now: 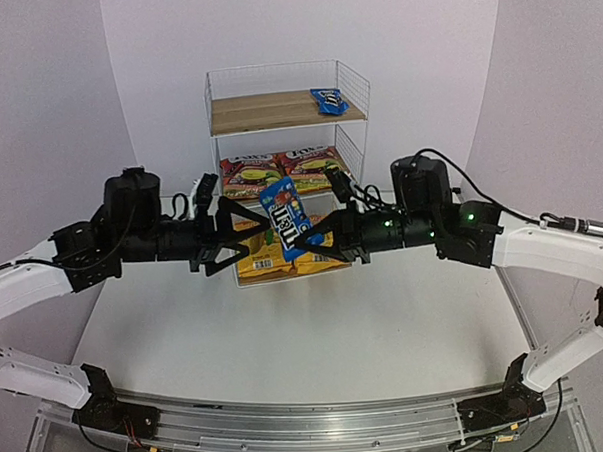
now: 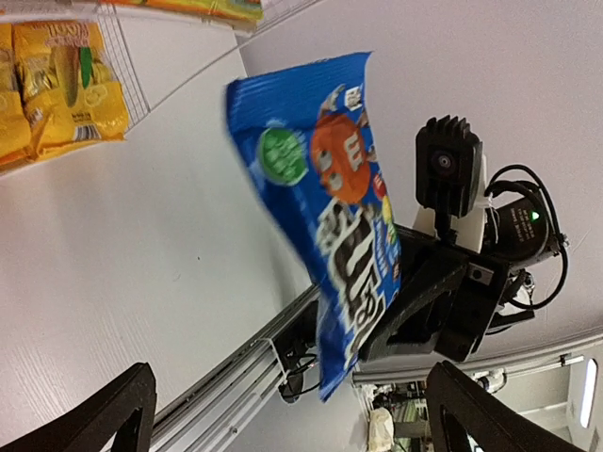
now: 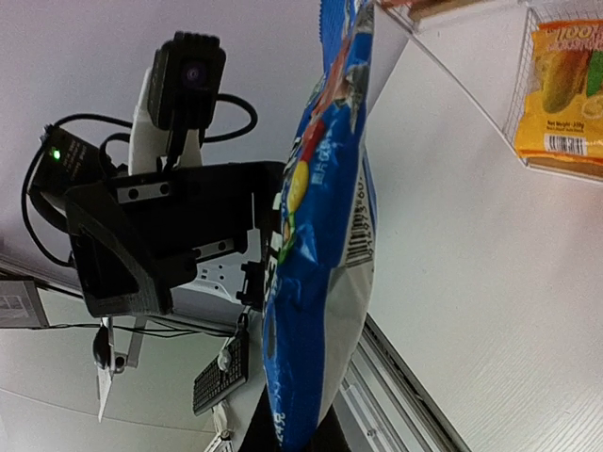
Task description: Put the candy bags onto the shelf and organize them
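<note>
The left wrist view shows the printed front of the small glossy blue candy packet; the right wrist view shows its barcode back. The right gripper pinches it in midair before the white wire-frame shelf. The left gripper is spread just beside it. The packet partly hides the yellow-orange bags on the lowest board.

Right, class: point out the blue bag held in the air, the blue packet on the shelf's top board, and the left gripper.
held blue bag (image 1: pixel 284 219): top external view, middle of its printed front.
blue packet (image 1: pixel 329 102): top external view, its centre.
left gripper (image 1: pixel 259 232): top external view, gap between its open fingertips.
</note>
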Motion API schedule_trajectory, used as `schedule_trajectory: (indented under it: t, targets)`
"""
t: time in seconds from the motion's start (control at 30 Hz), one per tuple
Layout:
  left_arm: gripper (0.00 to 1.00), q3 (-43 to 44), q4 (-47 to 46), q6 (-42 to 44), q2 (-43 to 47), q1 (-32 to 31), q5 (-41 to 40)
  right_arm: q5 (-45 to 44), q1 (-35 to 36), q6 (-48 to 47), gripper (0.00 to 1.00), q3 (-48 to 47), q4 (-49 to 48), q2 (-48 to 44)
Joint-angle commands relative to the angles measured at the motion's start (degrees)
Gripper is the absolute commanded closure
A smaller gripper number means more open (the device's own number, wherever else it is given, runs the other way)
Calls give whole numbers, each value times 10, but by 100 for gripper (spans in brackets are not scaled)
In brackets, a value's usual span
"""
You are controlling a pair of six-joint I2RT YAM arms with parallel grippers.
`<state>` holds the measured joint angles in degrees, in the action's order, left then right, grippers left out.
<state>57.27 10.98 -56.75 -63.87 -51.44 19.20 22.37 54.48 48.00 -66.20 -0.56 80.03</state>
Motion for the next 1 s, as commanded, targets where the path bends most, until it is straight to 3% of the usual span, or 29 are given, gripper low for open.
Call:
schedule_trajectory:
  t: [0.0,0.23,0.57,0.97]
  targets:
    - [0,29,117,31,115,-1,-128,-44,2,-54,100,-122,84,-13]
    - [0,-8,235,0,212,-1,-241,-80,-17,-92,100,-332,149,87]
    - [0,-27,281,-22,221,-1,-256,-106,-54,-108,100,-585,160,272]
    - [0,-56,246,-21,190,-1,-227,-115,-87,-90,99,-712,165,385]
